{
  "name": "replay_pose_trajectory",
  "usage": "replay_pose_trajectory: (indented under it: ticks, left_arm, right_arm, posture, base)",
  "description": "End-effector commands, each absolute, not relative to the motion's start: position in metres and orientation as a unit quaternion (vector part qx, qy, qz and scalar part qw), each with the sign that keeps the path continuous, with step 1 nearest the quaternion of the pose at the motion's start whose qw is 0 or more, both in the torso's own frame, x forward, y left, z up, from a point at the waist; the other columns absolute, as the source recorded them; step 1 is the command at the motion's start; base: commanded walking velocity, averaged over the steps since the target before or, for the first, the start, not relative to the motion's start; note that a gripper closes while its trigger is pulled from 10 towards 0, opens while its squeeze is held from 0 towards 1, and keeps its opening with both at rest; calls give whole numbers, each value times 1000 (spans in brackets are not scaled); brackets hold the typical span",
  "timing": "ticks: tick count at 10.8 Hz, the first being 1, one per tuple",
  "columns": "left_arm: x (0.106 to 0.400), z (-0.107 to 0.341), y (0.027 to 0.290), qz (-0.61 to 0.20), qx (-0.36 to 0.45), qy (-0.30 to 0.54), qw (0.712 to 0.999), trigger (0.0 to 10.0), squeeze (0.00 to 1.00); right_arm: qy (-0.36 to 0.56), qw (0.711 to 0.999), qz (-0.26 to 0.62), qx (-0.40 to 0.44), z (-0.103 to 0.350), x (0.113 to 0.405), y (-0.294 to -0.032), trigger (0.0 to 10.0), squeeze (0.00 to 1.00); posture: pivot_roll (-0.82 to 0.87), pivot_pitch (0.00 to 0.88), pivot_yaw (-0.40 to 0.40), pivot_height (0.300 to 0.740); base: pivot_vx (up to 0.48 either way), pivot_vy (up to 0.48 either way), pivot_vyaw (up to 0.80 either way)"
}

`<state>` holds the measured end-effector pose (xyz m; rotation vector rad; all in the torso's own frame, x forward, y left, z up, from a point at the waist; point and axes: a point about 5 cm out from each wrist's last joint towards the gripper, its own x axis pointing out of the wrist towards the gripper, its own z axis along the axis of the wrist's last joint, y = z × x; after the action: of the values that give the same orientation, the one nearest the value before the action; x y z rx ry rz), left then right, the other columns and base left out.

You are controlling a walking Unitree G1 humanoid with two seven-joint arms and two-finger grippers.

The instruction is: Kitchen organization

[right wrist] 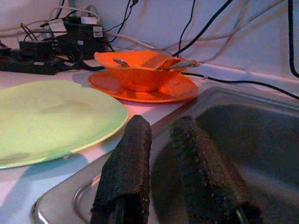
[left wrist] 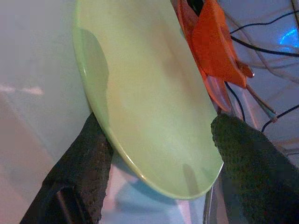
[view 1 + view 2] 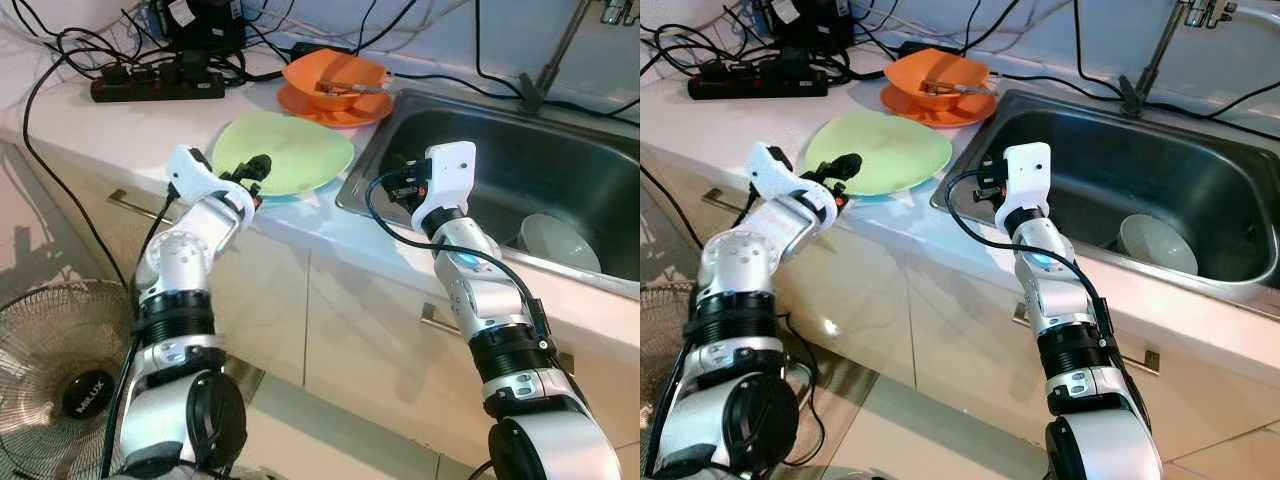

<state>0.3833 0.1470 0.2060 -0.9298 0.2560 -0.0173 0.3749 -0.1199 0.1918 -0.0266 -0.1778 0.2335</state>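
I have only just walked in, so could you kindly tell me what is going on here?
The robot stands at a kitchen counter. Its left gripper is open at the near edge of the round pale green plate, one finger on either side. Its right gripper hovers over the stainless steel sink's rim, holding nothing.

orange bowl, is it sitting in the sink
No, the orange bowl stands on an orange plate on the counter, beside the sink, behind the green plate.
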Motion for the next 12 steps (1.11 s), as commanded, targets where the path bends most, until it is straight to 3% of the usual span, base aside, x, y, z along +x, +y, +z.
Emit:
replay_pose_trajectory:
  ticks: [1, 12]
  left_arm:
    - [387, 203, 139, -8, -446, 128, 886, 10000, 0]
    - [414, 221, 123, 3, -466, 88, 881, 10000, 0]
  right_arm:
    - [-95, 989, 110, -14, 197, 375, -123, 10000, 0]
    - [-97, 989, 106, -19, 199, 374, -127, 10000, 0]
  posture:
    - [95, 85, -24, 740]
    - [71, 81, -28, 740]
  base:
    - [0, 0, 0]
    - [0, 0, 0]
